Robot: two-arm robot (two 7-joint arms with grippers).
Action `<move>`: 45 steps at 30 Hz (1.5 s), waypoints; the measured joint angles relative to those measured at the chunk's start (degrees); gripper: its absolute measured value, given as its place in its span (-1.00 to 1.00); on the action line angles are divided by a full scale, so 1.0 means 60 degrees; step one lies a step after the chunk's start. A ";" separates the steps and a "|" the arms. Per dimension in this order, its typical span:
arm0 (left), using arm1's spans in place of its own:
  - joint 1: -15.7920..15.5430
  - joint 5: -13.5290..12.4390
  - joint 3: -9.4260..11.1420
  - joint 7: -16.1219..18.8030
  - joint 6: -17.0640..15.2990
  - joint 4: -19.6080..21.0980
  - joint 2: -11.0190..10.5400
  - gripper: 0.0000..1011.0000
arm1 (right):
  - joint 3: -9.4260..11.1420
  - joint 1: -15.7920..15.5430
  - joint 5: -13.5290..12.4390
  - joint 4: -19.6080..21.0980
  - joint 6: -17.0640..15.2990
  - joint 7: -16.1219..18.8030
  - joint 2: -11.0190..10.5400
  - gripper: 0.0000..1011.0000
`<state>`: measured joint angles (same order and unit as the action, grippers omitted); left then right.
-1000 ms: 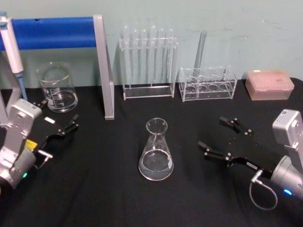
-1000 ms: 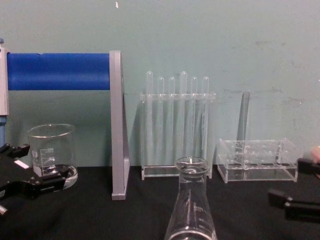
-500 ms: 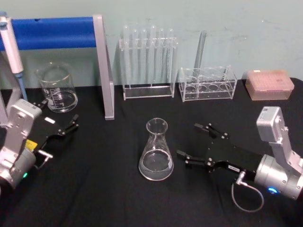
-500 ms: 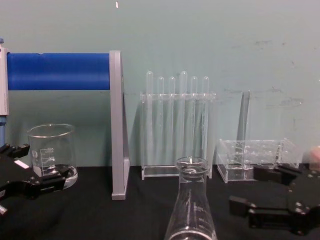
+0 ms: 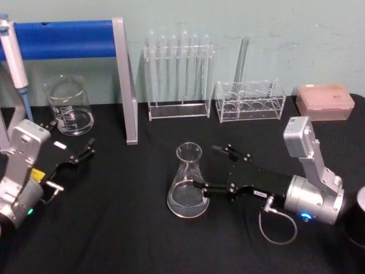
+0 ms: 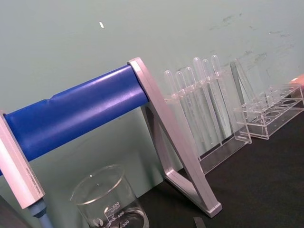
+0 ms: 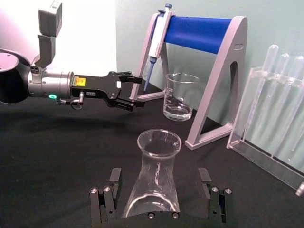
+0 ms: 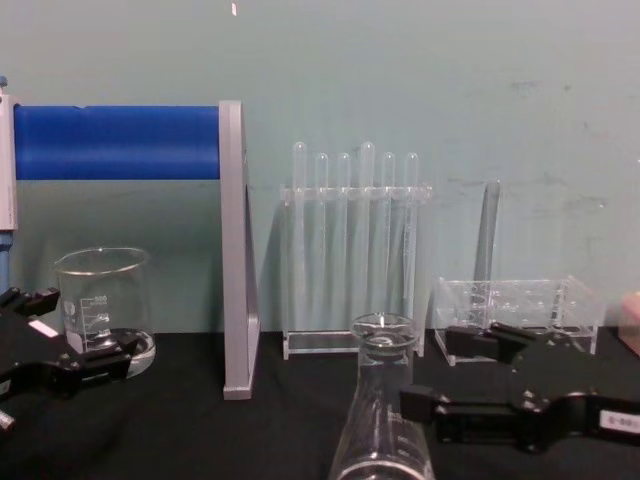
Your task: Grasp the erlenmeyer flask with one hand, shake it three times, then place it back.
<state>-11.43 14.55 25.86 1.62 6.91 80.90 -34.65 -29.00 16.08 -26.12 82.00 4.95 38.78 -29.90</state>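
Flask handling and pincer state

**Location.** Find erlenmeyer flask (image 5: 187, 182) upright near the middle of the black worktop (image 5: 125, 228), in front of the test-tube rack (image 5: 178, 74) and well apart from the beaker (image 5: 69, 107) at the left rear.

**Handling properties (judged).**
- Treat as clear glass: stiff, smooth, slippery, breakable.
- Expect little weight. Cannot tell whether any liquid lies in the base.
- Count on good stability while standing, thanks to the wide base.
- Allow for the sloping wall, since pads closing on a cone tend to slide along it.

**Where to take hold (judged).**
- Prefer the narrow neck, just under the flared rim, so the rim can stop a downward slip during shaking.
- If gripping the cone instead, close slowly and squarely, with moderate force only.
- Avoid any knock against the worktop when setting down.

**Right pincer** (image 5: 205, 166).
- Reaches in low over the worktop from the robot's right.
- Spread wide, with both fingers still just short of the flask.
- Holds nothing. Shows a gap between each finger and the glass in the right wrist view.
- Keeps the palm between the fingers clear of the flask base.

**Left pincer** (image 5: 80, 153). Parked at the left, near the beaker, fingers apart and empty.
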 joint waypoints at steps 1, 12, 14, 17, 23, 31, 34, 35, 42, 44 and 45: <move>0.0000 0.0000 0.0000 0.0000 0.0000 0.0000 0.0000 0.98 | -0.0022 0.0054 0.0000 -0.0050 -0.0004 0.0022 0.0038 0.98; 0.0000 0.0000 0.0001 0.0000 0.0000 0.0000 0.0000 0.98 | -0.0290 0.0599 -0.0004 -0.0701 0.0032 0.0298 0.0393 0.98; 0.0000 0.0000 0.0000 0.0000 0.0000 0.0000 0.0000 0.98 | -0.0320 0.0654 -0.0006 -0.0762 0.0039 0.0327 0.0426 0.98; 0.0000 0.0000 0.0000 0.0000 0.0000 0.0000 0.0001 0.98 | -0.0380 0.0756 -0.0013 -0.0869 0.0044 0.0371 0.0490 0.98; 0.0000 0.0000 0.0001 -0.0001 0.0000 0.0000 0.0000 0.98 | -0.0511 0.0938 -0.0013 -0.1099 0.0063 0.0442 0.0615 0.98; 0.0000 0.0000 0.0000 0.0000 0.0000 0.0000 0.0000 0.98 | -0.0631 0.1086 0.0012 -0.1240 -0.0014 0.0436 0.0710 0.98; 0.0000 0.0000 0.0000 0.0000 0.0000 0.0000 0.0000 0.98 | -0.0645 0.1095 0.0016 -0.1242 -0.0056 0.0397 0.0723 0.98; 0.0000 0.0000 0.0000 0.0000 0.0000 0.0000 0.0000 0.98 | -0.0649 0.1097 0.0020 -0.1243 -0.0072 0.0385 0.0728 0.98; -0.0001 0.0000 0.0000 0.0000 0.0000 0.0000 0.0000 0.98 | -0.0644 0.1098 0.0025 -0.1243 -0.0073 0.0382 0.0724 0.98; 0.0000 0.0000 0.0001 0.0000 0.0000 0.0000 0.0000 0.98 | -0.0643 0.1097 0.0026 -0.1244 -0.0072 0.0381 0.0722 0.98; -0.0001 0.0000 0.0000 0.0000 0.0000 0.0000 0.0000 0.98 | -0.0642 0.1098 0.0027 -0.1244 -0.0073 0.0381 0.0721 0.98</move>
<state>-11.43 14.55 25.86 1.62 6.91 80.90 -34.64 -32.85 22.67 -25.96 74.54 4.51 41.06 -25.58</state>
